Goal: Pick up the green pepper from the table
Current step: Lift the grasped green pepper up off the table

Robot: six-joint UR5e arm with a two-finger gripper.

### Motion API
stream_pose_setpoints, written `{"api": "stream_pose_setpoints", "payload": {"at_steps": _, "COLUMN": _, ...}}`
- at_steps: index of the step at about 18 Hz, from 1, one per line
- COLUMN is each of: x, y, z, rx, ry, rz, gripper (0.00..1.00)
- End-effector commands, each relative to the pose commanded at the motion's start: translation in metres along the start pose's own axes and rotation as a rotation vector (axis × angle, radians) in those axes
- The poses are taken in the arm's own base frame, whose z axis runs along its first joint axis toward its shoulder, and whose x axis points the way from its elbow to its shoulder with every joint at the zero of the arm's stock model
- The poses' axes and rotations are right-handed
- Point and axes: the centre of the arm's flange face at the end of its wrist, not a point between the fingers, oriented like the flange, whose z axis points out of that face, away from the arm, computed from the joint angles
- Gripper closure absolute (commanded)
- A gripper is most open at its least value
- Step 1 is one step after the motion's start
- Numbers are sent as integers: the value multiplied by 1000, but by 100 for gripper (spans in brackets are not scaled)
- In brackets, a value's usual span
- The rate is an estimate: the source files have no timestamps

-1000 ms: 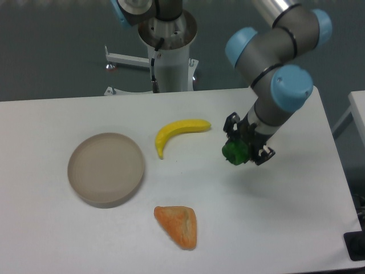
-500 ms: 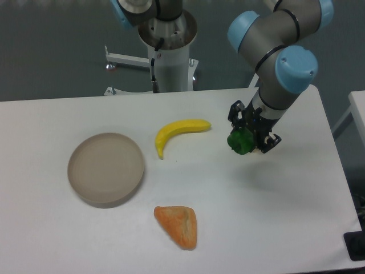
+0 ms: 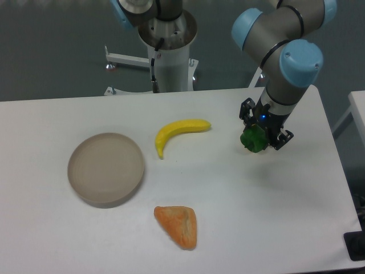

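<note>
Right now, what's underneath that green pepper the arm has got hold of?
Bare white table, nothing else. The green pepper sits clamped in the gripper, apparently lifted. The patch directly beneath it is hidden by the pepper itself.

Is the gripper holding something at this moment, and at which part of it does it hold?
Yes. The gripper holds the green pepper between its two fingers, gripping it by its sides, from above.
</note>
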Motion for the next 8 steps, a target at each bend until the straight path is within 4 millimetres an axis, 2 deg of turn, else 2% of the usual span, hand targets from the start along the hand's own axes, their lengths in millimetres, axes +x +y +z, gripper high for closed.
{"api": "stream_pose_setpoints", "payload": {"at_steps": 8, "x": 0, "y": -1, "z": 2, "rx": 0, "ry": 2, "rz": 5, "gripper": 57}}
